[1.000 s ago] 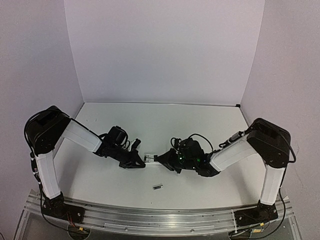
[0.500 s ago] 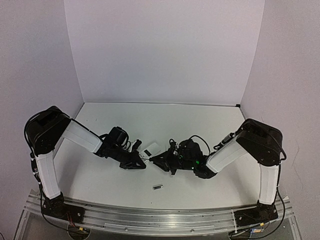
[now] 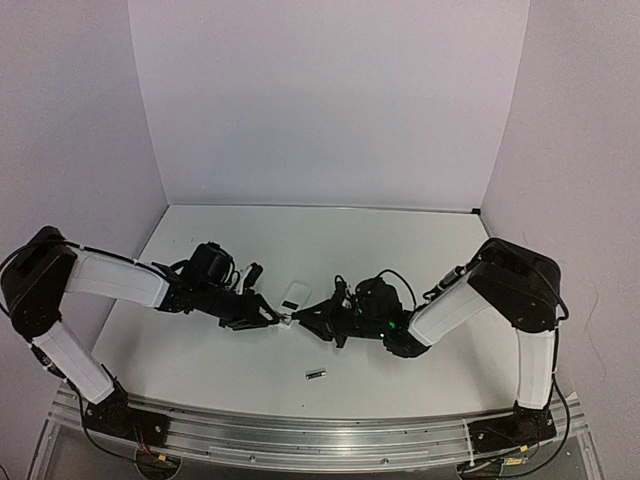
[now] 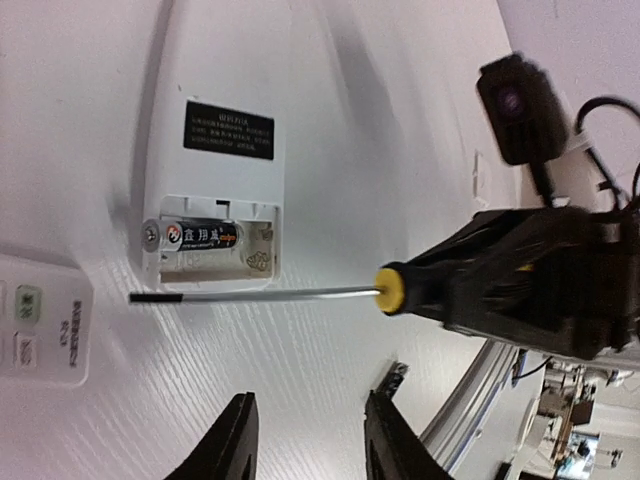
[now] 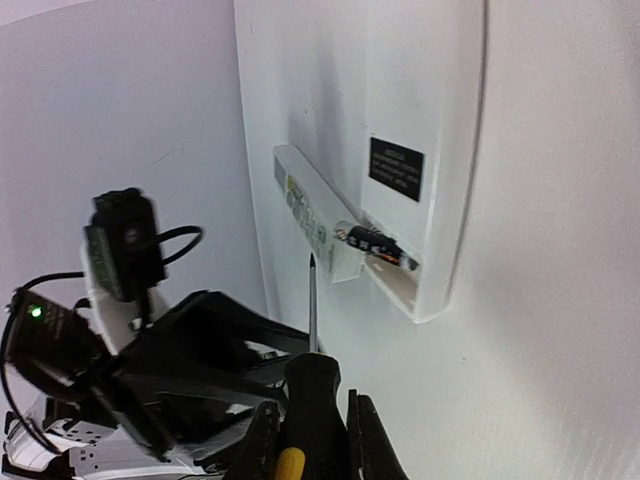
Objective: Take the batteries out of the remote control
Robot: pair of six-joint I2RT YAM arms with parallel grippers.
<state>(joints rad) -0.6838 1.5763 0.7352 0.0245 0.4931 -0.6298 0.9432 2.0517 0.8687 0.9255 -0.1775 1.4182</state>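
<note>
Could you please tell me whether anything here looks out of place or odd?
Yes: the remote lies face down with its battery bay uncovered, holding one battery beside an empty slot. A small dark cylinder, likely the other battery, lies loose on the table, nearer the front edge.

Battery [image 4: 200, 235] in remote [image 4: 225, 90] compartment; screwdriver [image 4: 390, 289] shaft just beside it; second battery [image 3: 316, 375] on table [image 3: 400, 240], nearer arms.

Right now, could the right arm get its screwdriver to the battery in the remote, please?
Probably yes: the compartment lies open, the screwdriver has its tip close beside the battery, nothing between.
</note>
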